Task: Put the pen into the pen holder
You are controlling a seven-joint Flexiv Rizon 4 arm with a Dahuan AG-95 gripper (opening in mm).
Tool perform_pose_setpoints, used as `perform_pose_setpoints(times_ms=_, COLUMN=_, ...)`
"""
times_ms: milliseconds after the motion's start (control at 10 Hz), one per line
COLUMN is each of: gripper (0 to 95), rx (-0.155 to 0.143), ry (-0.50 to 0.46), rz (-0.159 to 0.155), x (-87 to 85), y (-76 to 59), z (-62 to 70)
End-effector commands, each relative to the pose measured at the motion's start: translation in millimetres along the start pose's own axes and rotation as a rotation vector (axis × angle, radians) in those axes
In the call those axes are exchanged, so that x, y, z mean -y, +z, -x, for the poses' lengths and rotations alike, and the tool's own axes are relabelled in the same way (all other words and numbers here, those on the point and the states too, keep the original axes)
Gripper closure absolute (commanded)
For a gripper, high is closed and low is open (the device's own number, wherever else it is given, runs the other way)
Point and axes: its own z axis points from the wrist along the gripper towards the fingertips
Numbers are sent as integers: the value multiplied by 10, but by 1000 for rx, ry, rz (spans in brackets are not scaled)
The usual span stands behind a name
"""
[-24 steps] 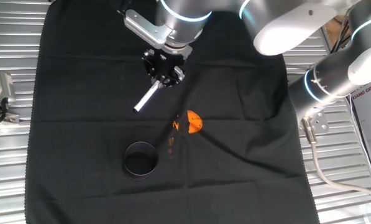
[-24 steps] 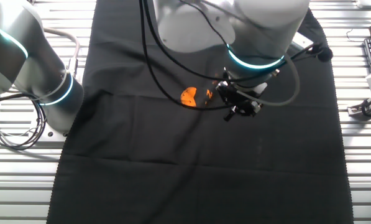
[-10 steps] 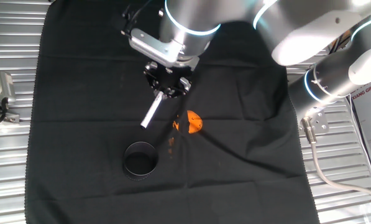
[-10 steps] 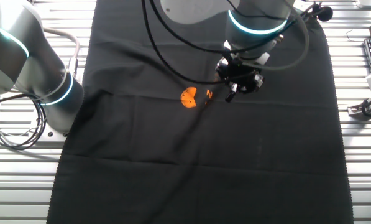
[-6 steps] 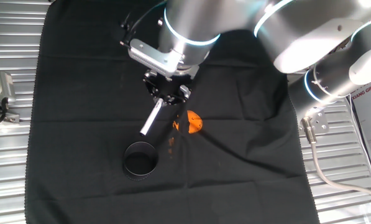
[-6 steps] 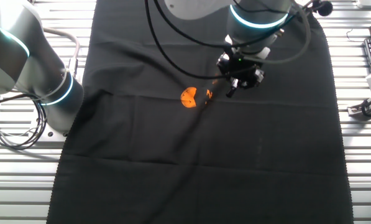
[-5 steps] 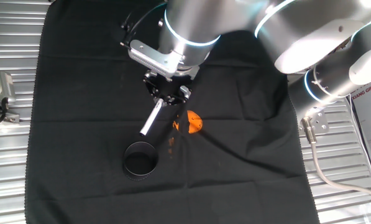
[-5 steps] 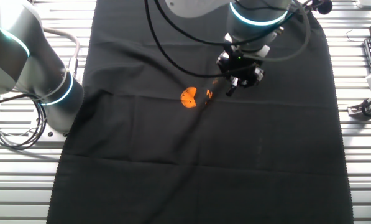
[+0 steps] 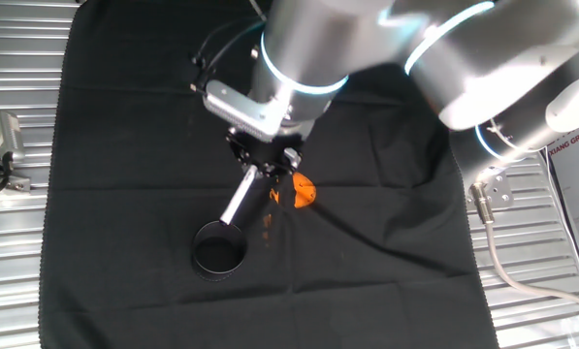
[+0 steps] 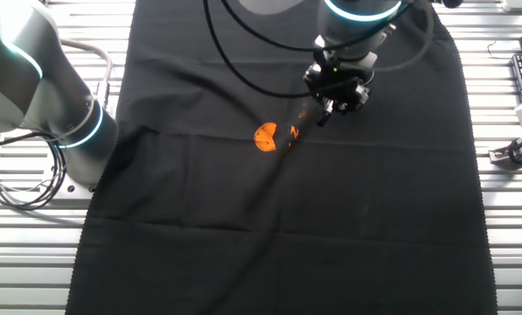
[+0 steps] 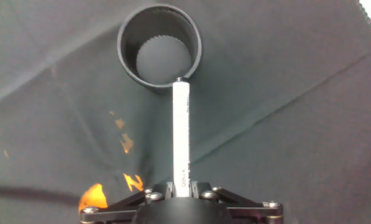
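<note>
My gripper [image 9: 263, 165] is shut on the pen [image 9: 238, 198], a thin white stick that slants down to the left. In the hand view the pen [image 11: 181, 134] points straight ahead and its dark tip sits over the near rim of the pen holder [image 11: 160, 51], a black round cup seen from above. In one fixed view the pen holder [image 9: 217, 249] stands on the black cloth just below the pen's lower end. In the other fixed view the gripper [image 10: 334, 94] is over the cloth; the cup is hidden there.
A small orange object [image 9: 303, 190] lies on the cloth right of the pen, with orange specks [image 9: 268, 223] beside it; it also shows in the other fixed view [image 10: 266, 136]. The black cloth [image 9: 124, 194] covers a slatted metal table. A second arm [image 10: 42, 79] stands at the side.
My gripper has carried the pen across the cloth toward the pen holder. The pen's lower end now reaches the cup's rim.
</note>
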Motion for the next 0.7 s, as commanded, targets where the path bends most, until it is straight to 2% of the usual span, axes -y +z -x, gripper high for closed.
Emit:
perform_pose_setpoints(times_ms=100, gripper=950, rx=-3, ry=3, rz=3, x=-14, y=-2, z=12)
perform_pose_setpoints(times_ms=500, gripper=950, rx=-21, ry=17, rz=1, x=-79, y=23, z=92)
perform_pose_setpoints(times_ms=700, gripper=950, rx=-45, ry=24, rz=-2, x=-104, y=33, z=122)
